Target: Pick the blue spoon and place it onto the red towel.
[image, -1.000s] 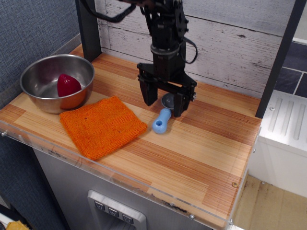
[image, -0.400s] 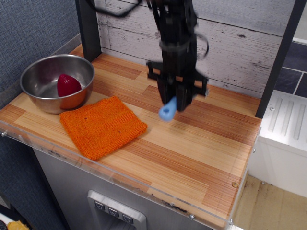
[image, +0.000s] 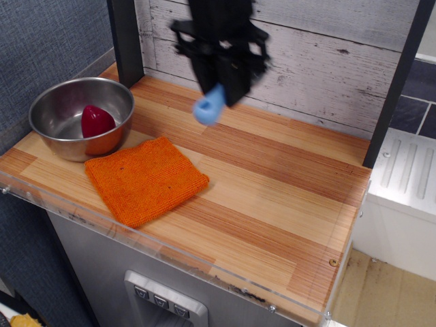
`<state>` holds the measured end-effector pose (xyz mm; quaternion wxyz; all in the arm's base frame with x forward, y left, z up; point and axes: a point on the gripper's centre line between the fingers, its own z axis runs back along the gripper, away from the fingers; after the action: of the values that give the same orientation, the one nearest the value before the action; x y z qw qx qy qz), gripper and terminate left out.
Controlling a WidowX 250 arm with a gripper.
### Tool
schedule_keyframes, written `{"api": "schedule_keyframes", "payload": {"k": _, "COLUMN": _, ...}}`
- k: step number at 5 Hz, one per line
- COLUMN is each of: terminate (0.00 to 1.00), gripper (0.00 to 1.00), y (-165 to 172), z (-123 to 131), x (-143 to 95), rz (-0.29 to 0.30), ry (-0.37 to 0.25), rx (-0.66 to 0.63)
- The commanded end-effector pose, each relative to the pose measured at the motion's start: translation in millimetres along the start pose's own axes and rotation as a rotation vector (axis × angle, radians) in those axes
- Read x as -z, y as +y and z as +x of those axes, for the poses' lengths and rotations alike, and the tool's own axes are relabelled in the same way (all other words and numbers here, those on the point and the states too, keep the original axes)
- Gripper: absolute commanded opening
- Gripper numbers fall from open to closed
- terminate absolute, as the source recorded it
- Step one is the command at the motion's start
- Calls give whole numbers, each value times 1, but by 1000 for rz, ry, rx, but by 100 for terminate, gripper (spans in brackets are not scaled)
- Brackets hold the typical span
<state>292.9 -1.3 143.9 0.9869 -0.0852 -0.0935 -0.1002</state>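
Observation.image view: gripper (image: 219,85) fingers clamped on spoon (image: 209,106), airborne. Pick done. Towel (image: 145,179) lies below-left of fingers; placement remains.

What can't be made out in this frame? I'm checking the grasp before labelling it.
- Blue spoon: only the handle end shows; its bowl is hidden inside the gripper.
- Gripper: motion-blurred, finger contact unclear; upper arm cut off by the top edge.
- Red object in the steel bowl: too small to identify.
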Motion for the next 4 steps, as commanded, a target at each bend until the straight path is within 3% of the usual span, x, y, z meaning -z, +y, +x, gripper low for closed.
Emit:
{"api": "schedule_keyframes", "payload": {"k": 1, "terminate": 0, "gripper": 0, "y": 57, "z": -48, "x": -6, "rz": 103, "ry": 81, "rx": -31}}
{"api": "schedule_keyframes", "payload": {"k": 4, "terminate": 0, "gripper": 0, "y": 92, "z": -74, "x": 42, "rz": 121, "ry": 234, "rx": -107}}
